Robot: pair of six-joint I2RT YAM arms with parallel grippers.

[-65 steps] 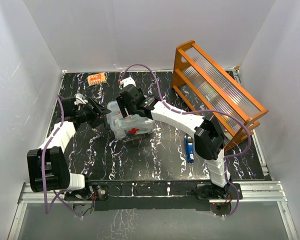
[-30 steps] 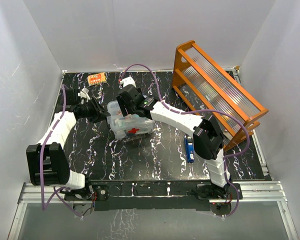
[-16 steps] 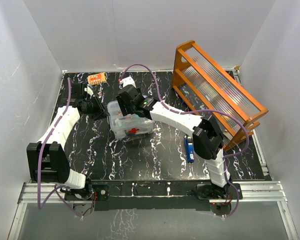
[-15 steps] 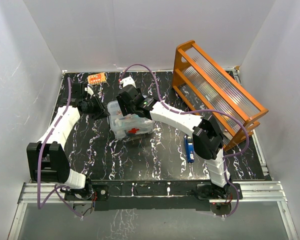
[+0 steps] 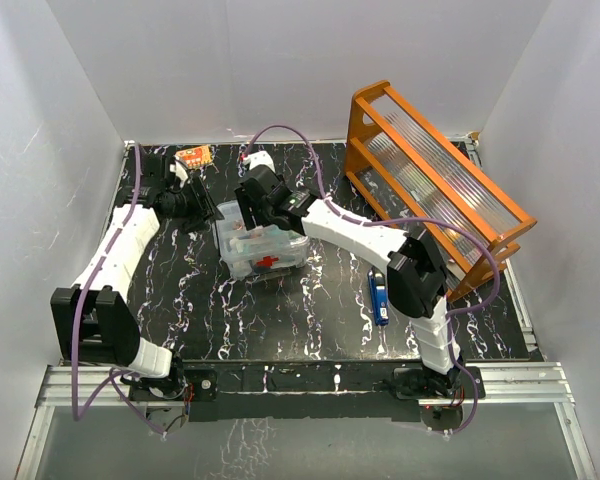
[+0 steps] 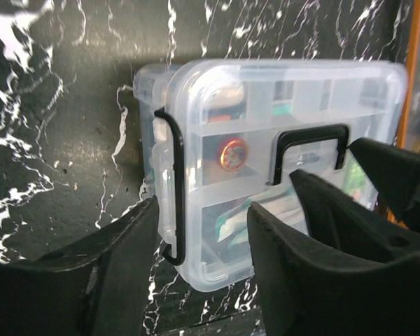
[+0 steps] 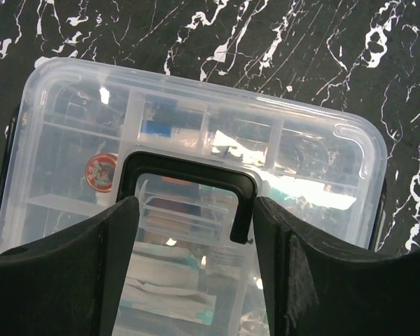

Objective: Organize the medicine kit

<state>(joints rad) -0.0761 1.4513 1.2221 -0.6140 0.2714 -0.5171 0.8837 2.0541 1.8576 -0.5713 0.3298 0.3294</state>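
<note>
The medicine kit (image 5: 263, 252), a clear box with a red cross, stands mid-table with its lid on. In the right wrist view the lid (image 7: 308, 150) fills the frame and its dark handle (image 7: 189, 170) lies flat. My right gripper (image 7: 194, 210) is open just above the lid, one finger on each side of the handle. It also shows in the top view (image 5: 250, 203). My left gripper (image 5: 196, 205) is open and empty at the kit's back left, apart from it. In the left wrist view my left gripper (image 6: 203, 231) faces the kit (image 6: 266, 91) and its black side latch (image 6: 176, 189).
A large orange rack (image 5: 435, 180) with ribbed clear panels leans at the back right. A blue object (image 5: 379, 297) lies right of the kit. An orange blister pack (image 5: 193, 157) lies by the back edge.
My left arm has lifted a little and turned its gripper. My right gripper has stayed over the lid.
</note>
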